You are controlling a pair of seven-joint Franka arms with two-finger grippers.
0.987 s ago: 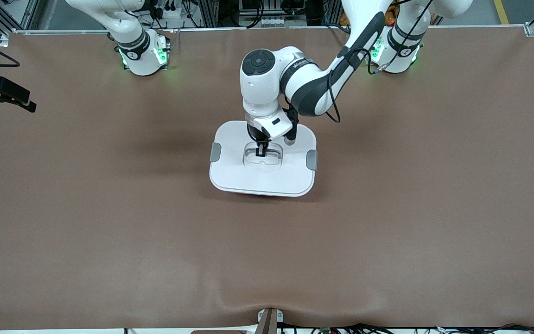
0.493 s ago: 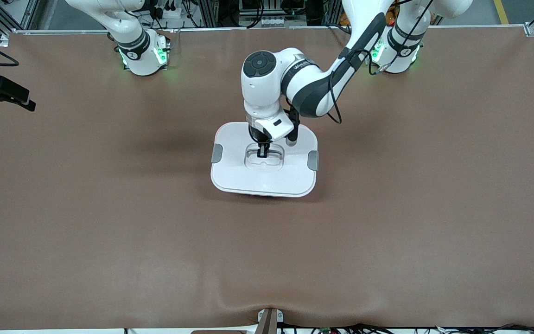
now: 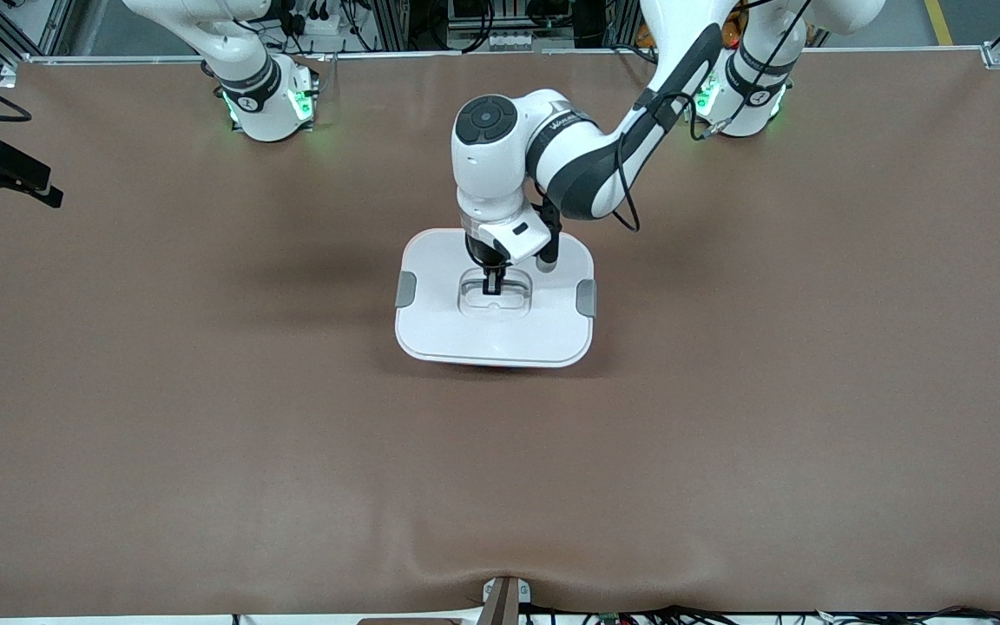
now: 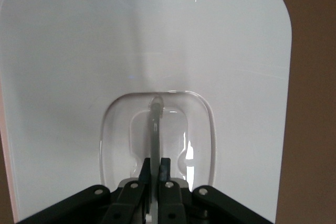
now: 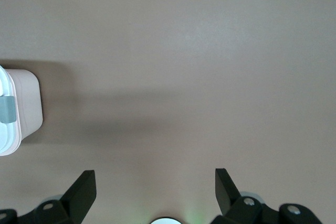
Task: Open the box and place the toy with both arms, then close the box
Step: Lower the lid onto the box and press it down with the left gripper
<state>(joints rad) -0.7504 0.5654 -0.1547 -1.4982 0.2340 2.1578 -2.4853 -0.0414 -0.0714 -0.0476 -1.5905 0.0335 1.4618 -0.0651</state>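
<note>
2 hands: left hand [image 3: 491, 289] clamped on lid [image 3: 439, 325] handle [image 4: 156, 129] (mid-table); right hand [image 5: 155, 195] apart, waiting.

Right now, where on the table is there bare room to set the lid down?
Bare brown table lies all around the box, widest between it and the front camera. The crowded spot is the lid's handle, where the left gripper is shut.

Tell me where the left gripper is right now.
In the front view the left gripper is down at the middle of the box's white lid, mid-table, shut on the clear handle.
</note>
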